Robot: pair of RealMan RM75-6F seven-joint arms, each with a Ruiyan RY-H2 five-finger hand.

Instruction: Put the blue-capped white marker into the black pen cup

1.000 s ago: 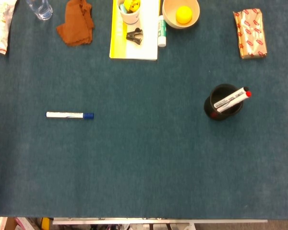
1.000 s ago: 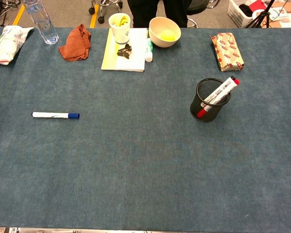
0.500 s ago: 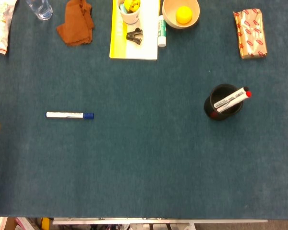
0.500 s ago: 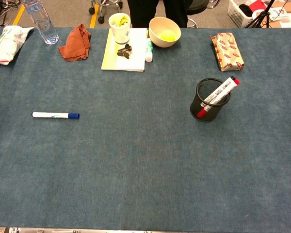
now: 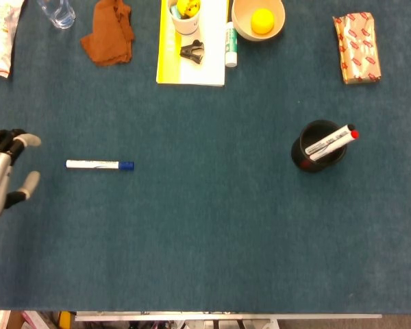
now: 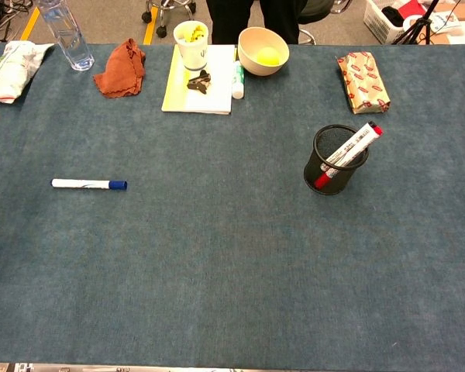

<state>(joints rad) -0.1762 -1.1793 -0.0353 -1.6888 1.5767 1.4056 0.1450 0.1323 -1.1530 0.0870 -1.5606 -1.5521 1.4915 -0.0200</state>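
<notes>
A blue-capped white marker [image 5: 99, 164] lies flat on the blue table [image 5: 205, 226], cap end pointing right, on the left side. Just beside it at the left edge is the left hand [image 5: 3, 175] — fingers spread apart, holding nothing, not touching the marker. Well apart to the right stands the black pen cup [image 5: 320, 147], upright, with a red-capped marker [image 5: 331, 142] leaning inside. The right hand shows in neither view.
</notes>
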